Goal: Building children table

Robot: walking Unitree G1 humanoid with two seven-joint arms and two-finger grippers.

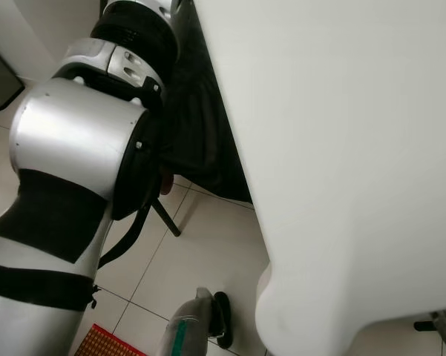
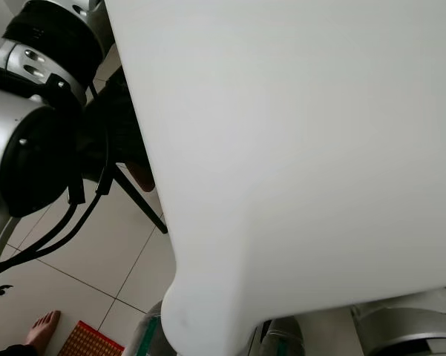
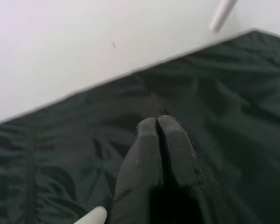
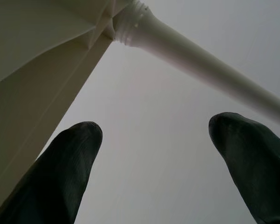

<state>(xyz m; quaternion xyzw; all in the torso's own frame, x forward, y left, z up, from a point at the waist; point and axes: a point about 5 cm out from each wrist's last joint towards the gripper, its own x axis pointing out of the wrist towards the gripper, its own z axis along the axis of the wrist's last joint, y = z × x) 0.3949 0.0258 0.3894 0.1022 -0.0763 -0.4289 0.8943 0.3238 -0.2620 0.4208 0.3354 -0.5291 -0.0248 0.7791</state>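
The white plastic table top point(image 1: 341, 148) is held up close to my head and takes up most of both eye views. In the right wrist view its ribbed underside point(image 4: 32, 60) shows, with a white table leg point(image 4: 195, 56) screwed into a corner socket. My right gripper point(image 4: 156, 128) is open just below that underside, with nothing between its fingers. My left arm point(image 1: 82, 141) is raised at the left. My left gripper point(image 3: 157, 122) is shut, fingertips together, pointing at dark cloth point(image 3: 84, 140).
Dark cloth point(image 1: 197, 126) hangs behind the table top above the tiled floor point(image 1: 208, 252). A black tripod leg point(image 1: 167, 219) slants across the tiles. An orange mat point(image 2: 89, 341) and a person's bare foot point(image 2: 43, 326) lie at the lower left.
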